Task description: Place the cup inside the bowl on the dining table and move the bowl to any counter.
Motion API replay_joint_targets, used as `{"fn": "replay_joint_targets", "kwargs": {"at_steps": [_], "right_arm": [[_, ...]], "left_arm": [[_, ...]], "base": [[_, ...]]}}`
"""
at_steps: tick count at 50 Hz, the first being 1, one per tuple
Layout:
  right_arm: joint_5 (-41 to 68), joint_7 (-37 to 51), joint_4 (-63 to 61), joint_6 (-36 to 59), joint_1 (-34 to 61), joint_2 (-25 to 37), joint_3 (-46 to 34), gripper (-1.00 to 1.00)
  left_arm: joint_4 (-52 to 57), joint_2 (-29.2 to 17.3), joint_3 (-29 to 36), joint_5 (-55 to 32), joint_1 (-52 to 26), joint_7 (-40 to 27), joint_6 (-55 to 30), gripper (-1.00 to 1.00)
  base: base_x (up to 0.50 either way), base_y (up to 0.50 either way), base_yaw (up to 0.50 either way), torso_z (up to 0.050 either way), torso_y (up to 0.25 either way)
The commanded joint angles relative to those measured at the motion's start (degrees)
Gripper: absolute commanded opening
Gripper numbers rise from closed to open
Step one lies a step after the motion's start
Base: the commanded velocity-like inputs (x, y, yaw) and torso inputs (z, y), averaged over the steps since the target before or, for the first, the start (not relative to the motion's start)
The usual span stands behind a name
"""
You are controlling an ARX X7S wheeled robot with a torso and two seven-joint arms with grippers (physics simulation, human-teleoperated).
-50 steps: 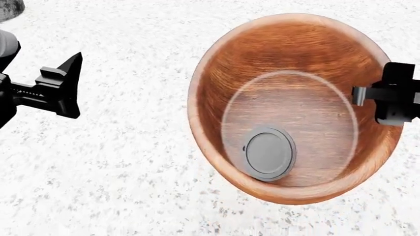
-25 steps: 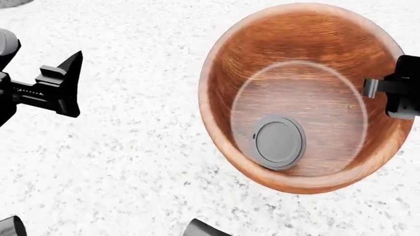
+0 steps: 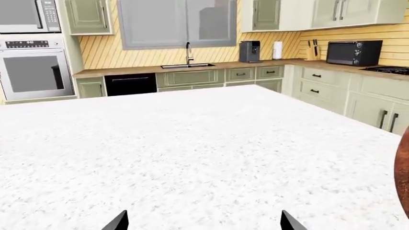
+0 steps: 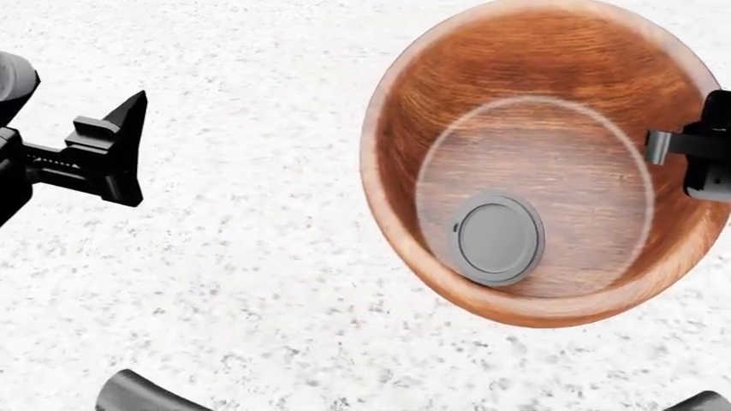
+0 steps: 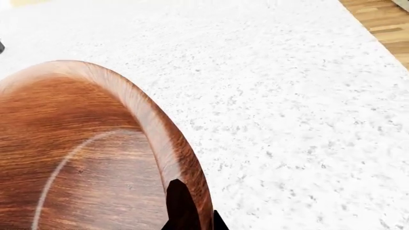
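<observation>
The reddish-brown wooden bowl is at the right of the head view, on or just above the white speckled dining table; which, I cannot tell. The cup stands inside it and shows only its round dark grey lid. My right gripper is shut on the bowl's right rim. In the right wrist view one finger is inside and one outside the rim, and the gripper pinches it. My left gripper is open and empty, well left of the bowl. Its tips frame bare table in the left wrist view.
Dark grey robot parts show at the bottom left edge of the head view and at its bottom right corner. Across the kitchen is a brown counter with a sink, a wall oven and a toaster oven. Wooden floor lies beyond the table's edge.
The bowl, with the cup in it and my right gripper on its rim, has shifted right in the head view. Dark robot parts have come into the bottom edge. The left gripper has held still.
</observation>
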Motion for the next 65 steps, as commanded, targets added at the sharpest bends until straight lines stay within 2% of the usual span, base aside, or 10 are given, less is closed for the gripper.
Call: {"fn": "replay_joint_targets", "kwargs": {"at_steps": [1, 65], "right_arm": [[0.8, -0.2, -0.6, -0.9, 0.1, 0.7, 1.3, -1.0], [2.3, -0.2, -1.8, -3.2, -2.4, 2.5, 2.0, -1.0]], "left_arm": [[0.2, -0.3, -0.2, -0.4, -0.2, -0.1, -0.1, 1.0], [-0.6, 0.1, 0.4, -1.3, -2.1, -0.3, -0.4, 1.0]], "base": [[0.0, -0.5, 0.0, 0.0, 0.0], [-0.01, -0.5, 0.0, 0.0, 0.0]]}}
